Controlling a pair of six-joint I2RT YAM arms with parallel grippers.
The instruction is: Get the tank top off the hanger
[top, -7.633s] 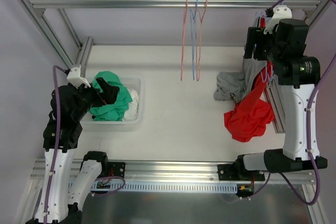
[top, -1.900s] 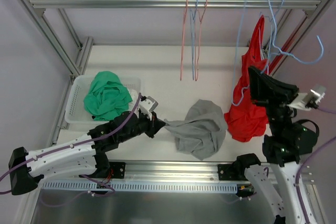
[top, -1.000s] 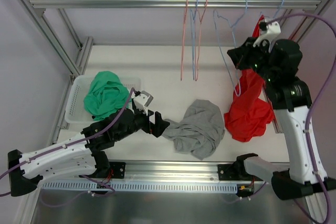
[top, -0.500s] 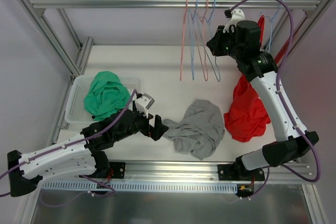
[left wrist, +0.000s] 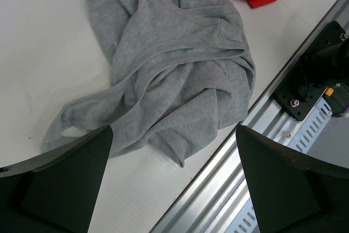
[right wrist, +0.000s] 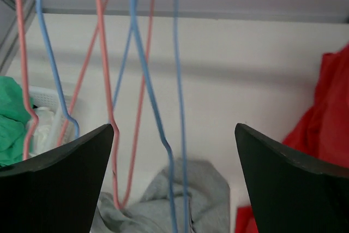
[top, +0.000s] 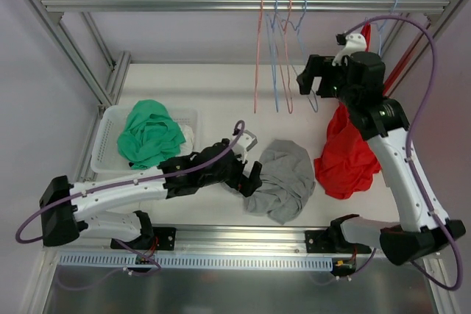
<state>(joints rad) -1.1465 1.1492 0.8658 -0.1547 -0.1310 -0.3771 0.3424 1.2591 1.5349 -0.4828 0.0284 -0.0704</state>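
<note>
The grey tank top (top: 283, 178) lies crumpled on the table, off any hanger; it fills the left wrist view (left wrist: 174, 75). My left gripper (top: 252, 176) hovers open and empty over its left edge, with the fingers (left wrist: 60, 184) spread wide. A bare blue hanger (top: 303, 49) hangs from the top rail beside other hangers. My right gripper (top: 307, 83) is open just to its right. In the right wrist view the blue wire (right wrist: 155, 118) hangs between the spread jaws of the right gripper (right wrist: 174, 189), untouched.
Pink and blue hangers (top: 274, 49) hang from the rail (top: 147, 3). A red garment (top: 349, 152) hangs at the right down to the table. A white basket (top: 103, 145) with a green garment (top: 151, 137) sits at the left. An aluminium rail (left wrist: 283, 124) runs along the near edge.
My right gripper has drawn back to the right, leaving the blue hanger on the rail. My left gripper has moved right over the grey tank top, still open.
</note>
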